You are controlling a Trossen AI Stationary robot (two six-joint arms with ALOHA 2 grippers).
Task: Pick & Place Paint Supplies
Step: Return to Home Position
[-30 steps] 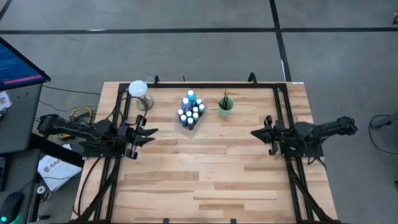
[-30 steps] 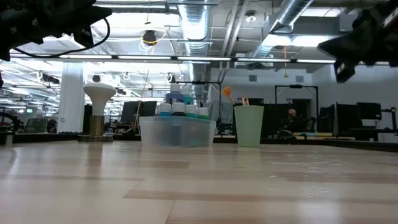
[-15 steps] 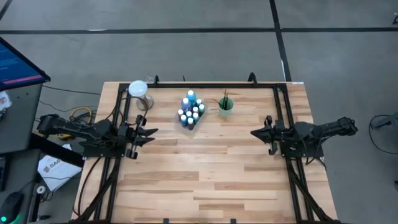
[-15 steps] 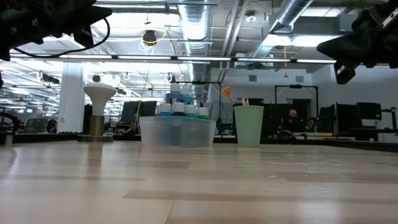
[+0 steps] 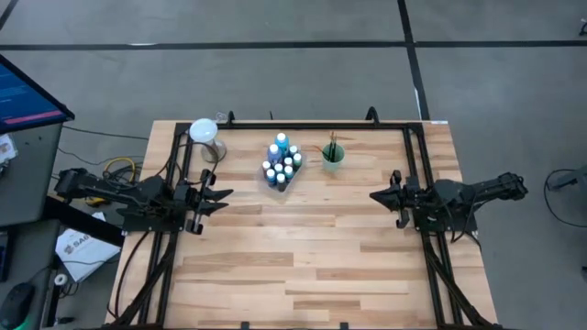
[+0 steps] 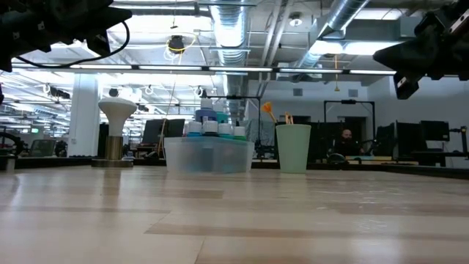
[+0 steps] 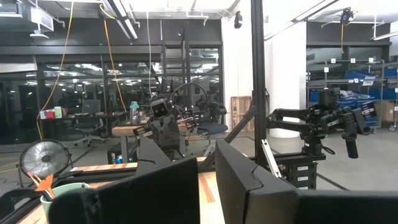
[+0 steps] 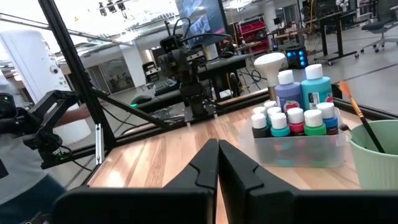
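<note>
Overhead, the left gripper (image 5: 223, 199) and right gripper (image 5: 374, 195) hover at opposite table (image 5: 303, 261) edges. The bottles (image 5: 282, 163) fill the tray (image 5: 272, 184), and the brushes (image 5: 330, 146) stand in the green cup (image 5: 334, 159). Low view: cup beside tray. Left wrist: fingers (image 7: 168, 193) slightly parted, empty. Right wrist: fingers (image 8: 199, 169) clenched, empty.

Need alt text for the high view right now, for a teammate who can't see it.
Overhead view of a wooden table: near its far edge, paint bottles sit packed in a clear tray, with brushes standing in a green cup just right of it. The left gripper and right gripper hang over the table's sides, pointing inward, both empty.
</note>
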